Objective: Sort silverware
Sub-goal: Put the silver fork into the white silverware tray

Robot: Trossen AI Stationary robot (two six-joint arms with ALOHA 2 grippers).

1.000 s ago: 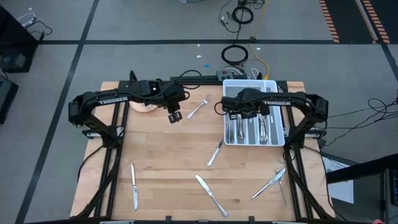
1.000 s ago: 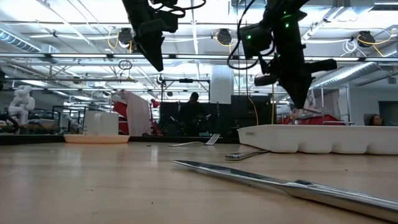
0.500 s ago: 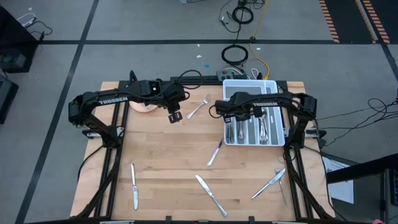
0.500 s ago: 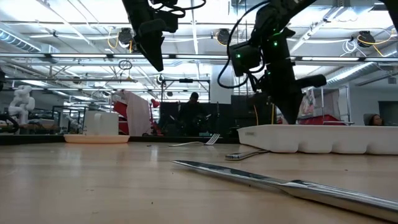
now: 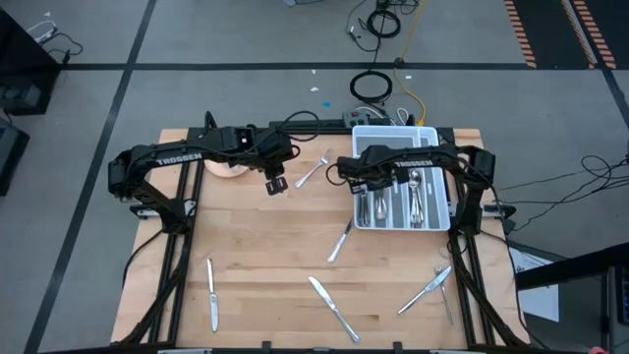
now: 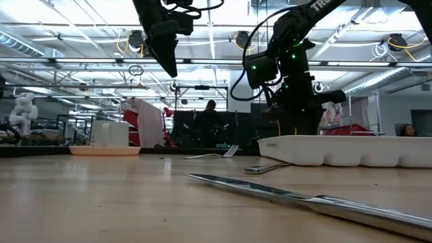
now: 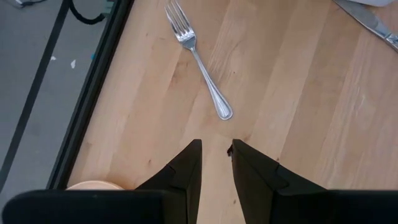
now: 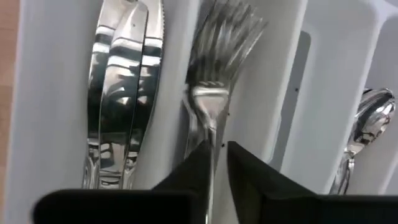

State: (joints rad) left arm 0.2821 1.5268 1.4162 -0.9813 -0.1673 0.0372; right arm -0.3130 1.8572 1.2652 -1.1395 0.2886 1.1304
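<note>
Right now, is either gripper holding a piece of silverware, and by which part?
The right gripper holds a fork by its handle, just below the neck, over the tray. The left gripper holds nothing.

The right pincer (image 8: pixel 216 163) sits low over the white tray (image 8: pixel 283 87), fingers narrowly parted around a fork (image 8: pixel 211 87) handle. Adjacent compartments hold knives (image 8: pixel 124 81) and a spoon (image 8: pixel 367 118).
</note>
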